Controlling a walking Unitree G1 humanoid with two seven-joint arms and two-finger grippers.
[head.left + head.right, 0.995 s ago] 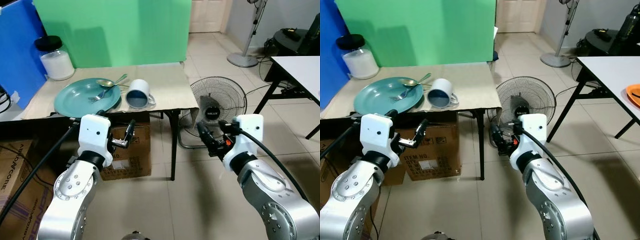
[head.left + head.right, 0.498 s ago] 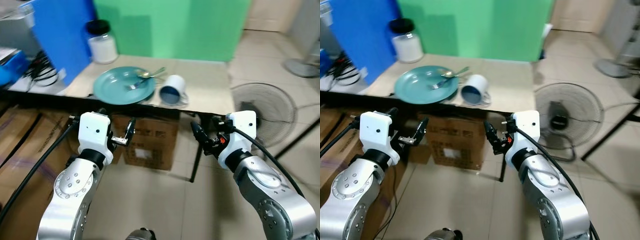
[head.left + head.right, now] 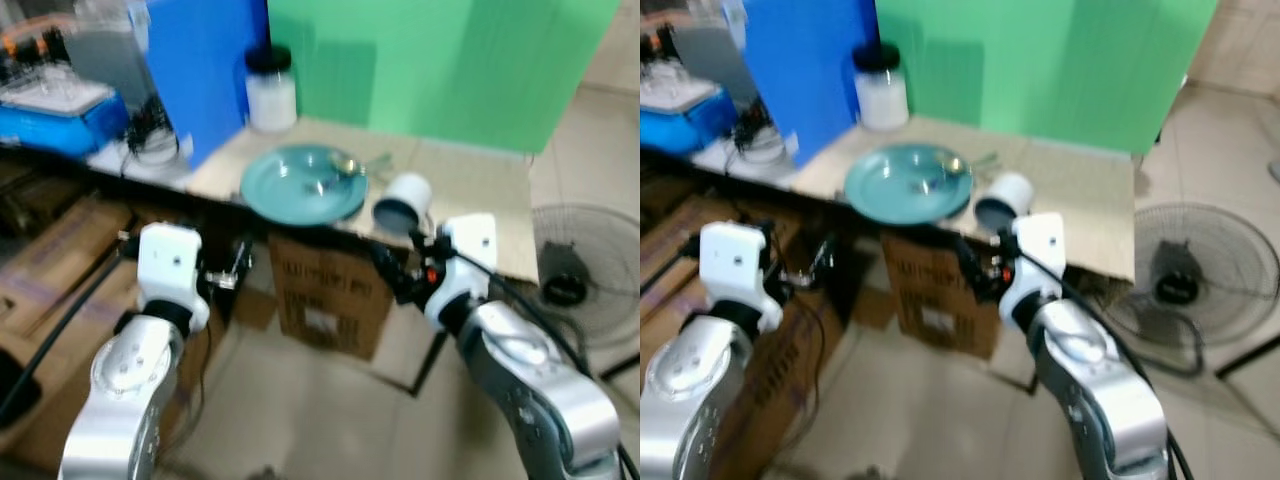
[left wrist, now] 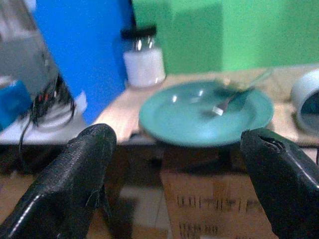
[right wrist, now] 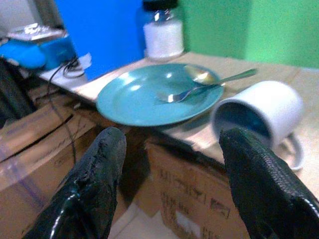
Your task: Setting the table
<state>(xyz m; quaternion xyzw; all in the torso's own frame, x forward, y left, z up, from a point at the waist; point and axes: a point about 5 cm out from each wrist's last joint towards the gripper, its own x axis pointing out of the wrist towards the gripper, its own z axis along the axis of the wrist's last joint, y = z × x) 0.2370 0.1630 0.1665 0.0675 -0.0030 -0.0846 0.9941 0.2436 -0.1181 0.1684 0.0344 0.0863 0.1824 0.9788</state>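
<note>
A teal plate [image 3: 305, 186] lies near the front edge of a tan table [image 3: 470, 180]. On the plate rest a fork [image 5: 183, 92] and a spoon [image 5: 203, 75]. A white mug [image 3: 401, 197] with a blue inside lies on its side just right of the plate. My left gripper [image 3: 234, 272] hangs open to the left of the plate, in front of the table edge. My right gripper [image 3: 390, 276] is open too, in front of the mug. Nothing is held between either pair of fingers [image 4: 75, 174]. The head views are blurred.
A white-filled jar [image 3: 270, 90] with a black lid stands behind the plate, beside a blue board [image 3: 205, 70] and a green backdrop [image 3: 450, 60]. Cardboard boxes [image 3: 325, 300] sit under the table. A floor fan [image 3: 585, 275] stands at the right. Cables and a blue device [image 3: 60, 100] lie at the left.
The whole picture has swung, so the camera moved: the table now sits more to the right and the left-hand clutter has come into view. Both grippers stay open and empty.
</note>
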